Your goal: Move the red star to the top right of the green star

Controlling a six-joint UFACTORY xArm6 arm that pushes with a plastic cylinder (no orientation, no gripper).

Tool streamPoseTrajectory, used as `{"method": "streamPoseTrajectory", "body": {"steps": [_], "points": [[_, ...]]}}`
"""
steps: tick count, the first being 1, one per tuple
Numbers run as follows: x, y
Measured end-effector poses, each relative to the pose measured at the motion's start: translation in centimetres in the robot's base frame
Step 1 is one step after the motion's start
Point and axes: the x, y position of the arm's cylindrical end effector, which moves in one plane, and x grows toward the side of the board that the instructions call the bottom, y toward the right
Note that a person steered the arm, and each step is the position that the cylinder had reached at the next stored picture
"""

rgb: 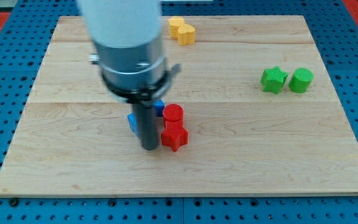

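Rod tip (150, 148) down on the wooden board (73, 168), touching the left side of the red star (174, 137).

No gripper here, just the plain rod. Red cylinder (173, 114) just above the red star; blue blocks (133, 121) partly hidden behind the rod. Green star (273, 80) well apart at right, beside green cylinder (301, 80). Yellow blocks (182, 30) at top.

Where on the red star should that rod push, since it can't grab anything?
Probably its lower-left side. My tip sits just left of the red star, and the green star lies up and to the view's right. The red cylinder touching its top may get carried along.
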Motion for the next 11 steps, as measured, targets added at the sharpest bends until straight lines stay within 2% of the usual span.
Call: {"method": "streamPoseTrajectory", "body": {"steps": [2, 3, 5, 6, 7, 8, 9, 10, 11], "points": [[1.2, 3.7], [-2.2, 5.6], [-13.4, 4.7], [-14.4, 2.7], [-14.1, 6.1], [-18.0, 9.8], [-24.0, 13.2], [-23.3, 10.7], [-19.6, 7.9]]}}
